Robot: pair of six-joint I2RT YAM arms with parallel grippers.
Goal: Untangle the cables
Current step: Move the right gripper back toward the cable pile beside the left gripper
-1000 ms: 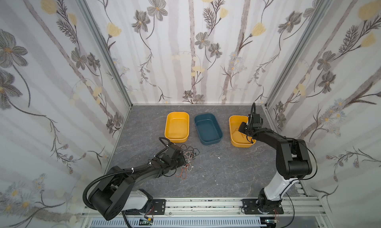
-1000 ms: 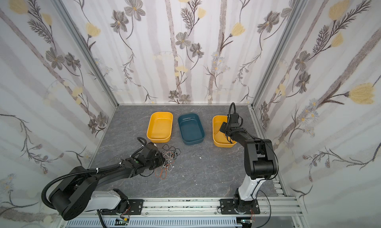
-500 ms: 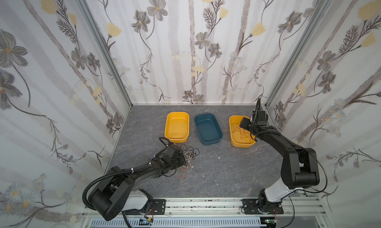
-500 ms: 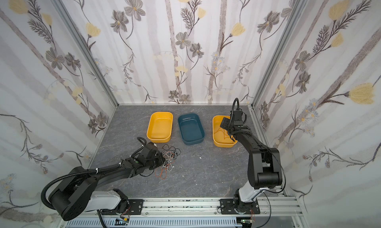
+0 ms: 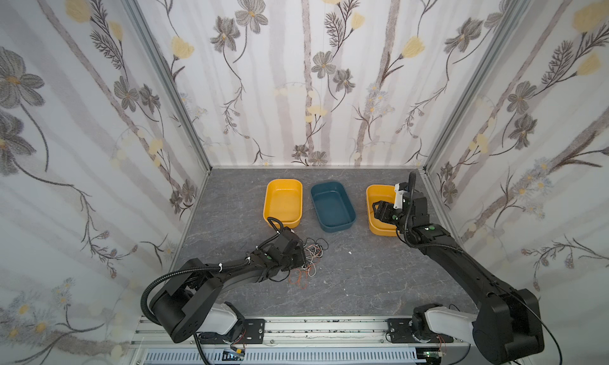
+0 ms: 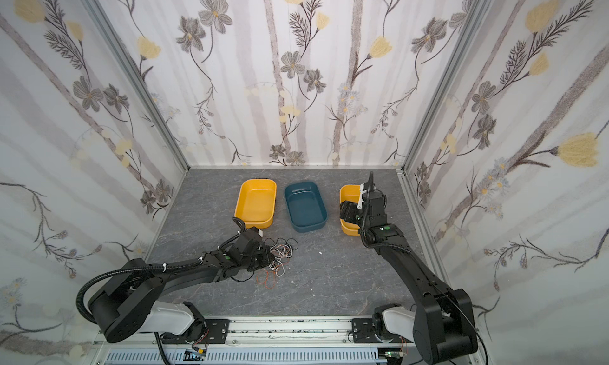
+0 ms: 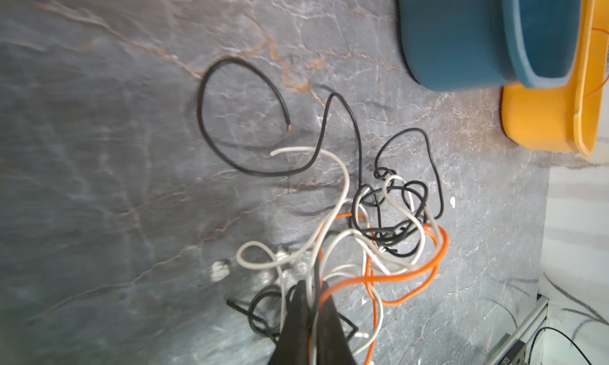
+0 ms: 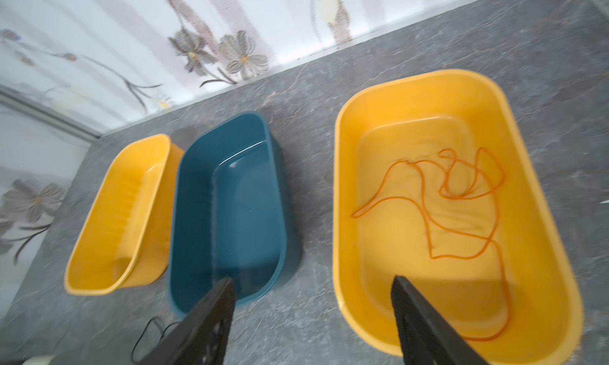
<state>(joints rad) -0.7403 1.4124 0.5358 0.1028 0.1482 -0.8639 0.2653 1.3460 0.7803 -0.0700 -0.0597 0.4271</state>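
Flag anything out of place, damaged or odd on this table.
A small white fleck lies alone on the grey stone-look tabletop, apart from the tangle of thin orange, white and black cables; it is too small to identify. Nothing else stands out; one thin orange cable lies in the rightmost yellow plastic bin.

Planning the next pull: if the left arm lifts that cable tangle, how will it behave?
Probably floppy: the cables lie in loose curls. Likely light, being thin. Strands would probably drag together, since black, white and orange loops interlock.
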